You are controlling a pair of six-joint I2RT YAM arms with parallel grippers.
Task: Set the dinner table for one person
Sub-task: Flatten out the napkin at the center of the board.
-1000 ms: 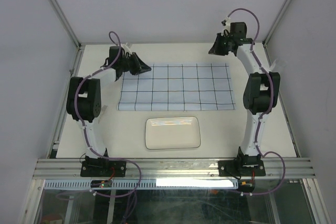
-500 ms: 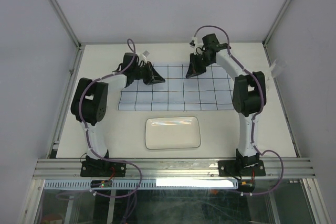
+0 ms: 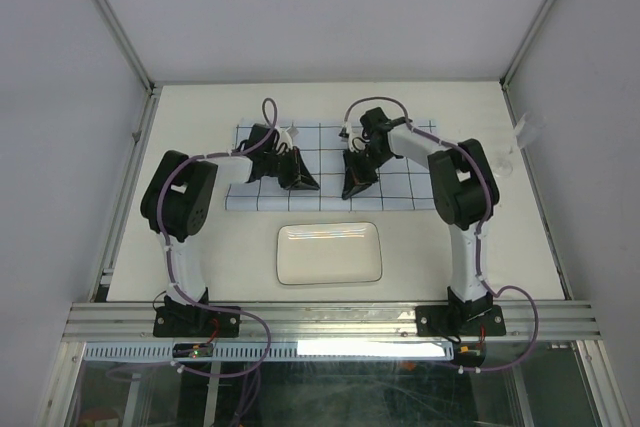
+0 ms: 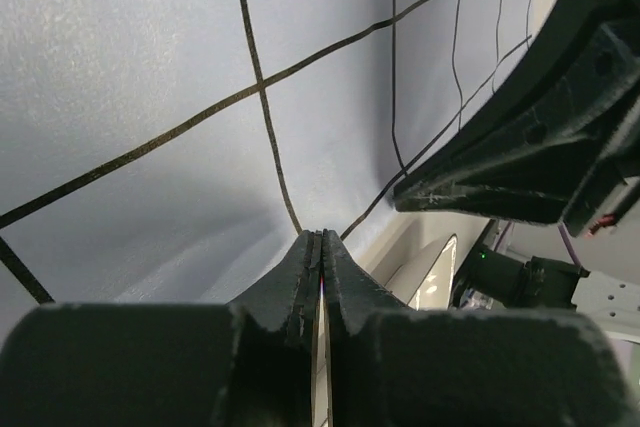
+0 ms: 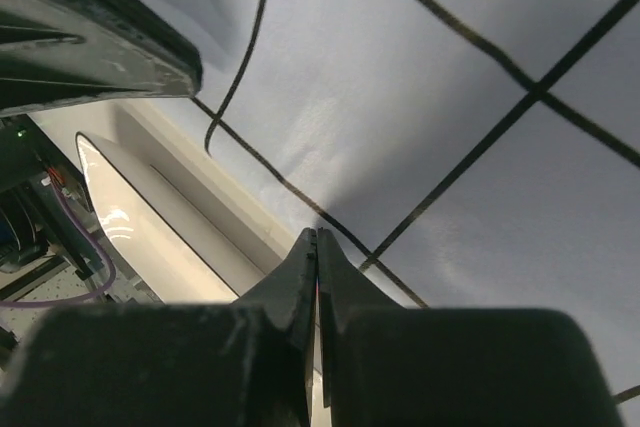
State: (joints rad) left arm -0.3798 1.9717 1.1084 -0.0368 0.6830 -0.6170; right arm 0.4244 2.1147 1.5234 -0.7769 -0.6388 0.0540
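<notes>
Top external view: the cream worktop [image 3: 190, 107] lies beneath everything. The left pincer [image 3: 314, 186] and right pincer [image 3: 349, 193] each hover shut over the checked cloth [image 3: 400, 162] just behind the white plate [image 3: 328, 253]. Placemat positioning looks to be the step; next it needs an even pull by both arms.

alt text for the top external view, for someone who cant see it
Two robot arms reach inward over a pale-blue grid cloth, the left gripper and right gripper both shut, tips close together toward the cloth's near edge. A white rectangular plate lies on the dinner table between the cloth and the arm bases.
</notes>
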